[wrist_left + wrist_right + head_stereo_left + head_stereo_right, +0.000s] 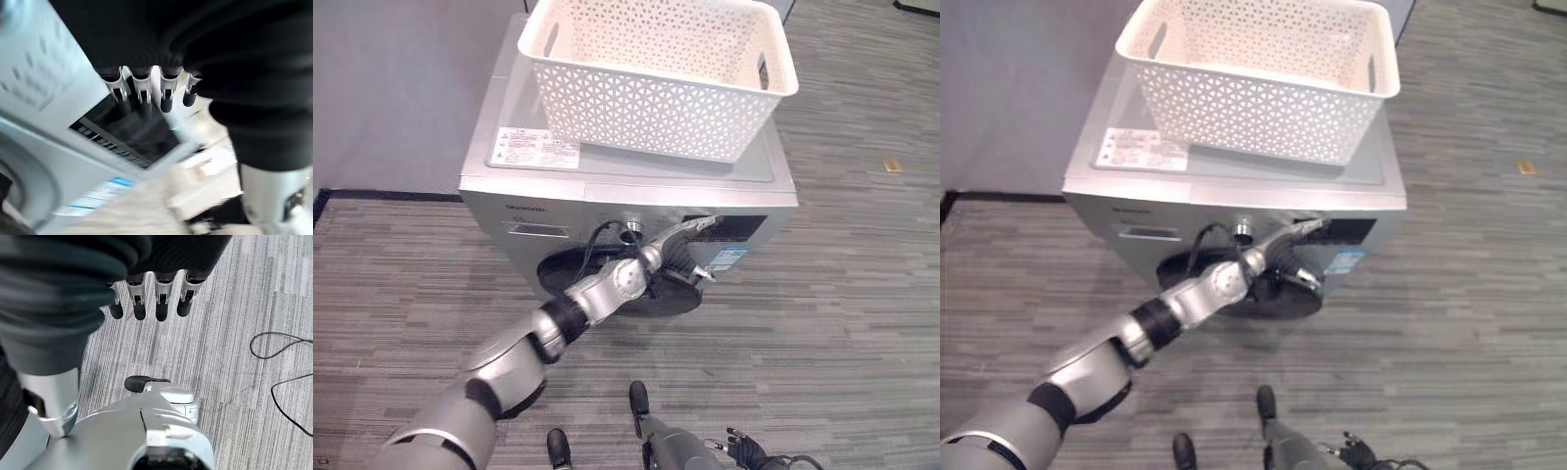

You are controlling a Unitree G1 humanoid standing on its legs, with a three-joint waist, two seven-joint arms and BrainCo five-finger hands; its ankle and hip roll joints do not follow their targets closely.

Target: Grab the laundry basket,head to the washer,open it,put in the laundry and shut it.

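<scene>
The laundry basket [666, 83] is set, seemingly empty, on the washer [558, 191]; its door [626, 284] is reached by the relaxed, empty left hand [680, 257], apparently for shutting.

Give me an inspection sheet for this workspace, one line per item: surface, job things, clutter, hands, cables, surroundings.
Surface: striped grey carpet floor.
Job's things: white laundry basket stands on top of the silver washer; no laundry seen in it. Washer's round dark door faces the robot; cannot tell if latched.
Clutter: small tan scrap on the carpet right of the washer.
Hands: left hand reaches at the washer front by the door's right edge, fingers relaxed. Right hand hangs low over the carpet, fingers relaxed, empty.
Cables: a thin black cable lies on the carpet near the right hand.
Surroundings: grey wall behind the washer.
</scene>
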